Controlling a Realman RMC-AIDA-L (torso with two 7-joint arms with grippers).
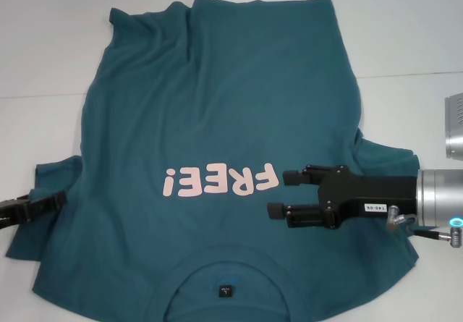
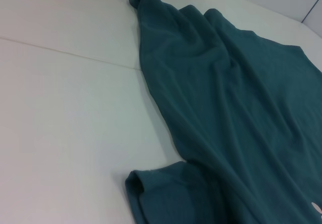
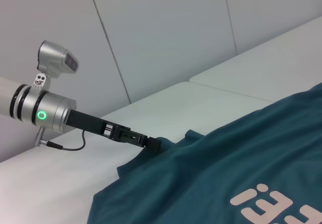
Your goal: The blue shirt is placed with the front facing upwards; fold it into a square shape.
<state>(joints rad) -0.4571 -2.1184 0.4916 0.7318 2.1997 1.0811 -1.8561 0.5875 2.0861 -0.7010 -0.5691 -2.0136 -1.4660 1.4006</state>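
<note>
The right hand (image 1: pixel 278 193) was held out over the chest of the blue shirt (image 1: pixel 217 105), fingers apart with nothing between them, right beside the end of the pink "FREE!" print (image 1: pixel 219 181). The left hand (image 1: pixel 32 208) was seen at the shirt's left sleeve (image 1: pixel 51 184); in the right wrist view its tip (image 3: pixel 151 143) looked pressed into the cloth at the sleeve edge, but whether it was actually clamped on fabric couldn't be told tbh. The shirt itself was spread front-up on the white worktop (image 1: pixel 43 61), collar and the little black neck label (image 1: pixel 226 291) toward the robot, hem on the far side, with a lot of rumpling along the left side and top corner. Risks, as a guess: if the left sleeve was only pinched by a thin edge, it could be slipped out once a fold is pulled. If the right hand is brought down mid-chest rather than at a sleeve or shoulder, a bunch of fabric would be dragged and the fold skewed. And those wrinkles, if not flattened, would likely be trapped inside, so a lopsided lump rather than a neat square could be ended up with.
</note>
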